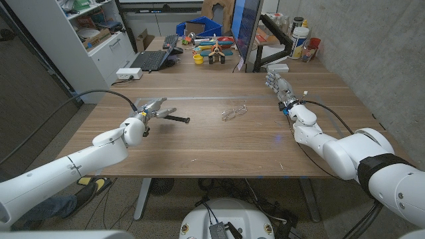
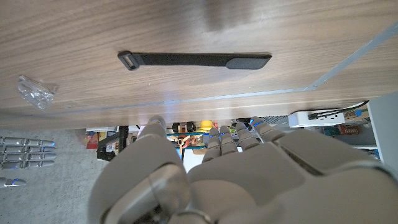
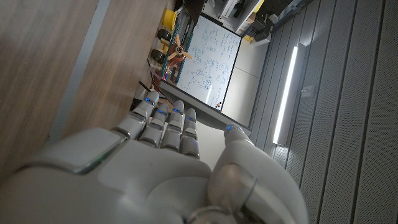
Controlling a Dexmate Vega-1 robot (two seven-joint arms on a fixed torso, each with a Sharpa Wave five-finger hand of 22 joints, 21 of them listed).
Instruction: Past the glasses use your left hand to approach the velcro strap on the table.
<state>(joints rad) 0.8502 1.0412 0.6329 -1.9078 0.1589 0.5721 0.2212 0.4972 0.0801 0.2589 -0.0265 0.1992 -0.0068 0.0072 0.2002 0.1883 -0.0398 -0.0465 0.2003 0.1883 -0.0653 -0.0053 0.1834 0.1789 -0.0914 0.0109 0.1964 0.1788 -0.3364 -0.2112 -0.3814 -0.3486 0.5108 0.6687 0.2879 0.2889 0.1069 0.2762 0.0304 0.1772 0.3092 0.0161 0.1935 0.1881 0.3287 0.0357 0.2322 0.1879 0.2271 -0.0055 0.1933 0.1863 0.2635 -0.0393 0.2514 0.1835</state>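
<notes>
**Left hand closing in on the strap**

Fingers (image 2: pixel 249 134) of the left hand (image 1: pixel 151 110) are reaching forward with nothing in them, spread a little, and hovering over the wooden table (image 1: pixel 219 149). The velcro strap (image 2: pixel 194 60) is lying flat just ahead of the fingertips, stretched crosswise, buckle end at 1 side. Beyond it, farther from the hand toward the robot's right, the glasses (image 1: pixel 234 111) are resting well apart from the strap. To do this step well, the hand should probably be lowering slowly onto the strap's middle, keeping its fingers parted and clear of the glasses. The right hand (image 1: pixel 281 88) is waiting across the table, fingers extended and holding nothing.
</notes>
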